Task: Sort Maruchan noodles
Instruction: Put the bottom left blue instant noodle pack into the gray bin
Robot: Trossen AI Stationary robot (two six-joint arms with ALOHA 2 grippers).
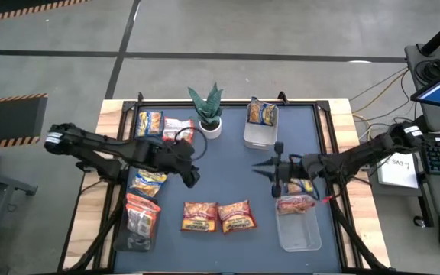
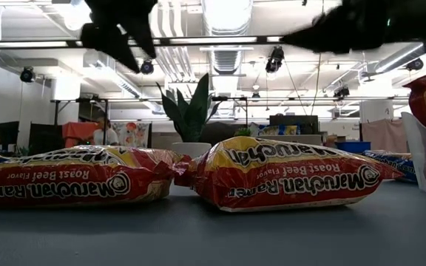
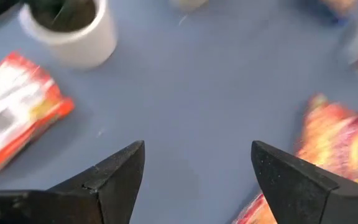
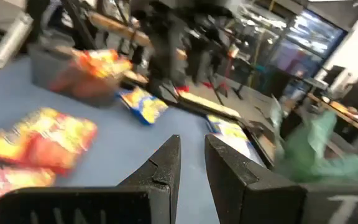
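Two beef packets (image 2: 287, 174) lie unsorted on the desk (image 1: 228, 164); left jaws (image 1: 193, 177) spread wide, empty, above them; right jaws (image 1: 275, 169) nearly shut, empty.

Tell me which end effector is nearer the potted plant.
Left. The left end effector is just below the potted plant in the high view, slightly to its left. The right end effector sits farther off, toward the right bins.

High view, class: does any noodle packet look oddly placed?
Yes. One orange-red packet lies propped across the rim of the clear bin on the right rather than flat inside, so it looks askew.
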